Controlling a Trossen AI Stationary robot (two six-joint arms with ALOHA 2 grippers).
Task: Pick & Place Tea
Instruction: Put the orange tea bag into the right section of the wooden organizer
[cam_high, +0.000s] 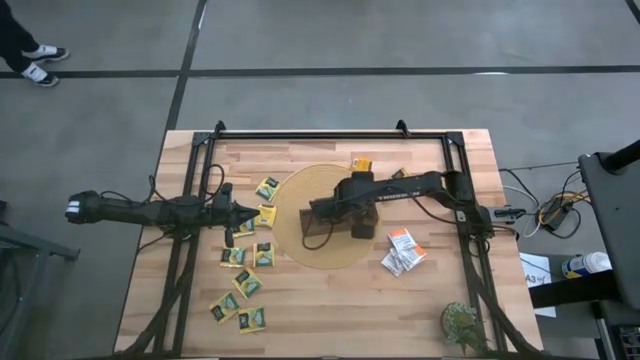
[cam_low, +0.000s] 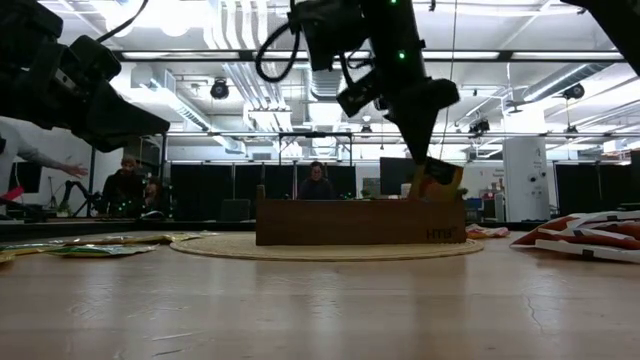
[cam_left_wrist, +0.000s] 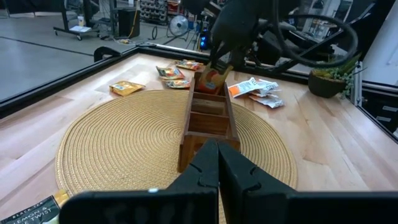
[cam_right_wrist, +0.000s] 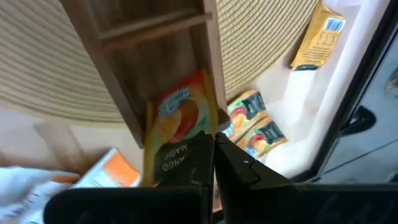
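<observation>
My right gripper (cam_low: 432, 158) is shut on an orange tea packet (cam_right_wrist: 180, 121) over the right end of the brown wooden tray (cam_low: 350, 222), which stands on a round woven mat (cam_high: 300, 245). The left wrist view shows this packet (cam_left_wrist: 214, 79) at the tray's (cam_left_wrist: 208, 118) far end. My left gripper (cam_left_wrist: 217, 163) hovers shut and empty left of the mat. Several yellow-green tea packets (cam_high: 248, 282) lie flat on the table's left half. White-and-orange packets (cam_high: 403, 250) lie right of the mat. My right gripper pinches the orange packet by its upper edge (cam_right_wrist: 186, 155) between its two fingers. The fingers slant down from above. The packet (cam_low: 436, 182) hangs below them, roughly upright, with its lower end at the tray's rim; I cannot tell whether it touches the tray.
More orange packets (cam_high: 360, 163) lie at the mat's far side. A small potted plant (cam_high: 460, 322) stands at the near right corner. A black frame (cam_high: 330, 133) borders the table. People sit in the room beyond the table.
</observation>
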